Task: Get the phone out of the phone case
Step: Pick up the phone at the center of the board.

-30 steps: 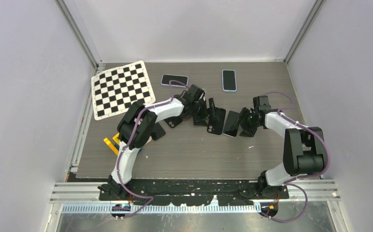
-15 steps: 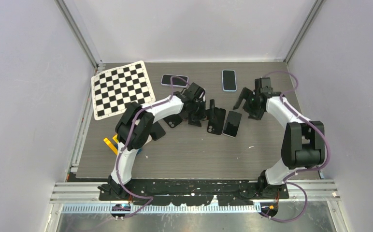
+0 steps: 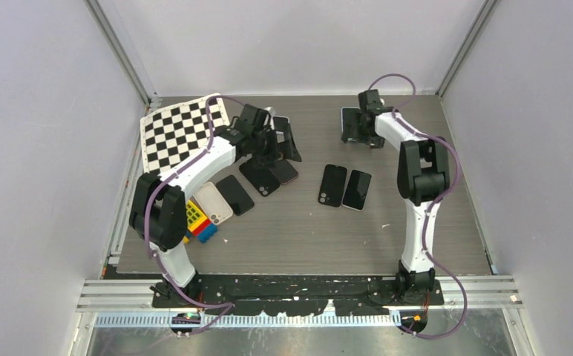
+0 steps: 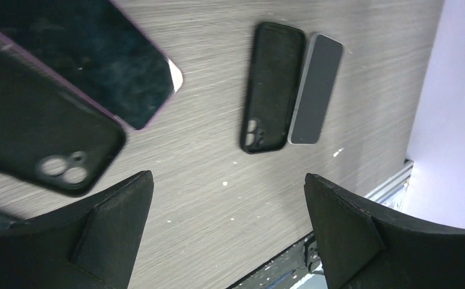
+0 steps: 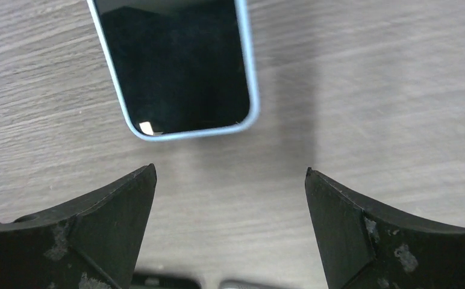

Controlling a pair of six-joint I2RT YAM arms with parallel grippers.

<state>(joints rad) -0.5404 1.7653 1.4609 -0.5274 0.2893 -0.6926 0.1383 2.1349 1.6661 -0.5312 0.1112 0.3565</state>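
An empty black phone case (image 3: 333,185) (image 4: 273,84) lies flat mid-table, with the bare phone (image 3: 356,190) (image 4: 316,87) beside it on its right, screen up. My left gripper (image 3: 280,147) (image 4: 227,177) hangs open and empty at the back left, over a black case (image 4: 37,138) and a purple-edged phone (image 4: 85,60). At the back of the table my right gripper (image 3: 359,133) (image 5: 230,174) is open and empty, just short of a phone in a light blue case (image 5: 176,66).
A checkerboard sheet (image 3: 183,133) covers the back left corner. Left of the middle lie a dark phone (image 3: 235,194), a white case (image 3: 214,202) and coloured toy bricks (image 3: 198,222). Grey walls enclose the table on three sides.
Both grippers opened and let go of the case and the phone, which now lie flat side by side. The left arm swung back left, the right arm to the back.
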